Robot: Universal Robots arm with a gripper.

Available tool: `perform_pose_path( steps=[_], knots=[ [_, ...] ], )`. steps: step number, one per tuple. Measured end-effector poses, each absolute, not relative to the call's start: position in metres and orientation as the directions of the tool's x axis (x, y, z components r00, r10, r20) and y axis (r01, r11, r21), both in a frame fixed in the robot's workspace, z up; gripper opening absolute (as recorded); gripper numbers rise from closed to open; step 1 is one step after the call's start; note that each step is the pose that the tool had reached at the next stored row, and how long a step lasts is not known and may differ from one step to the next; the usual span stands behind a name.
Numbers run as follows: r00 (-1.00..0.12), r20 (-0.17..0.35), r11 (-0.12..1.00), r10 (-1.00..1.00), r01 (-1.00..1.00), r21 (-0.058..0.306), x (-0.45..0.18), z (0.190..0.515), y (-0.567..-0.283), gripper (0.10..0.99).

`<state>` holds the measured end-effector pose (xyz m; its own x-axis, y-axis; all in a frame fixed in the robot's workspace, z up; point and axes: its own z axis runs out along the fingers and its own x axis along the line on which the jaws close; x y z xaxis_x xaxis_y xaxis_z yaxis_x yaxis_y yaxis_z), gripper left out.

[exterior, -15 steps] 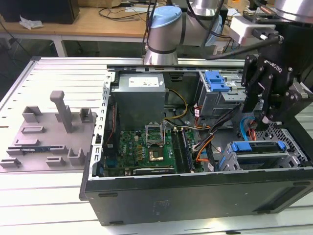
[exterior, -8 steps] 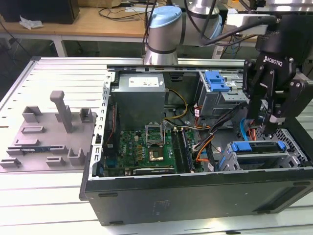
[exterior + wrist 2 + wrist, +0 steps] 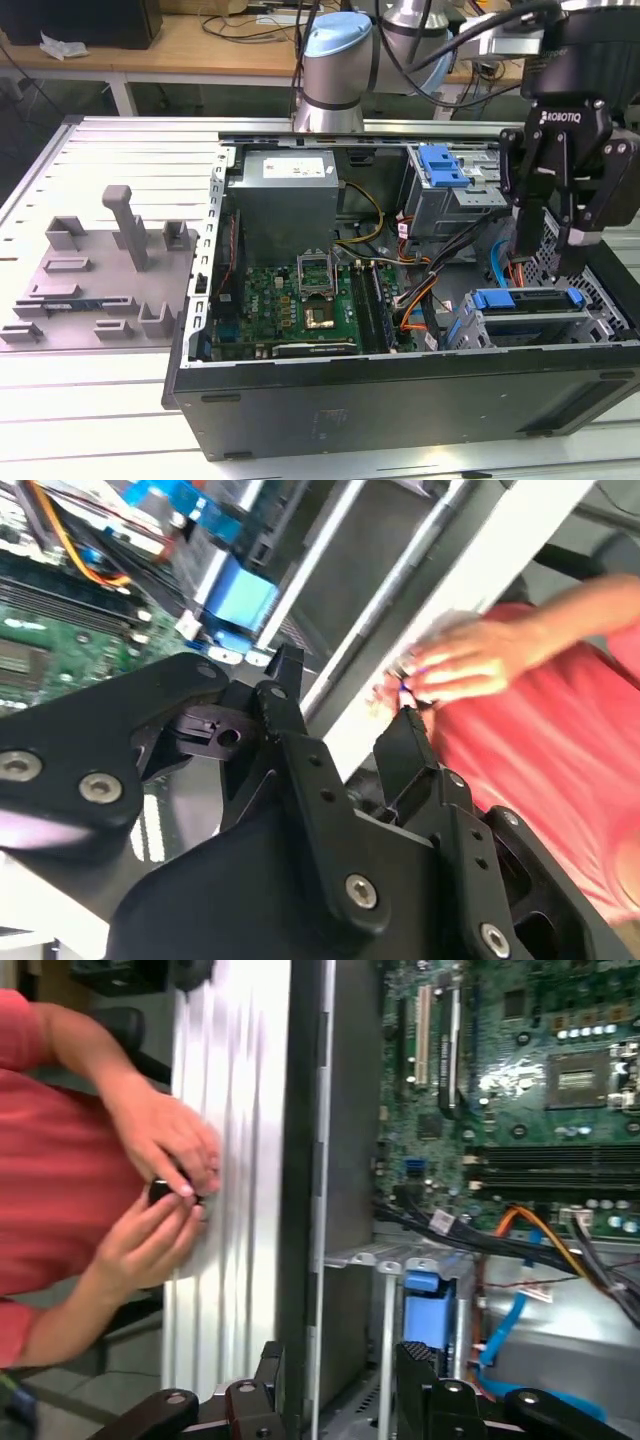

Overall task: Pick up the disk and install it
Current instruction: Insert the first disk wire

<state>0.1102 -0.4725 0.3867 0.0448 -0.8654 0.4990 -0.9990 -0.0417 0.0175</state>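
With jaws spread and empty, the gripper (image 3: 553, 250) hangs just above the disk (image 3: 528, 312), which sits in the computer case's (image 3: 400, 400) near corner at the exterior view's right; moving straight and centred over it seems wise.

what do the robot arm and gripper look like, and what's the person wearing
The arm is silver-grey tubing with a pale blue rounded joint cap, and black cables loop beside it. The gripper is matte black with white lettering on its body, jointed links fastened by silver screws, and two flat black fingers. The person wears a coral-red short-sleeved top.
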Motion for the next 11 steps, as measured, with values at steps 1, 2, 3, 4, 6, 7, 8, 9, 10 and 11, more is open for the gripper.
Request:
perform_pose_path(
  steps=[1,2,3,4,6,7,8,9,10,11],
  knots=[
    [0.045,0.506,-0.041,-0.861,-0.999,0.018,0.109,0.386,-0.473,0.565],
    [0.042,0.516,-0.039,-0.855,-0.999,0.018,0.106,0.386,-0.472,0.565],
    [0.035,0.521,-0.030,-0.853,-0.999,0.018,0.106,0.385,-0.472,0.565],
    [0.023,0.523,-0.016,-0.852,-1.000,0.017,0.105,0.383,-0.472,0.565],
    [0.018,0.524,-0.016,-0.852,-1.000,0.009,0.105,0.382,-0.462,0.565],
    [0.016,0.524,-0.016,-0.852,-1.000,0.005,0.105,0.383,-0.461,0.565],
    [0.012,0.524,-0.014,-0.852,-1.000,0.000,0.105,0.383,-0.459,0.565],
    [0.008,0.524,-0.012,-0.852,-1.000,-0.005,0.105,0.382,-0.457,0.565],
    [0.005,0.524,-0.011,-0.852,-1.000,-0.008,0.105,0.382,-0.454,0.565],
    [0.004,0.524,-0.010,-0.852,-1.000,-0.009,0.105,0.382,-0.453,0.565]
  ],
)
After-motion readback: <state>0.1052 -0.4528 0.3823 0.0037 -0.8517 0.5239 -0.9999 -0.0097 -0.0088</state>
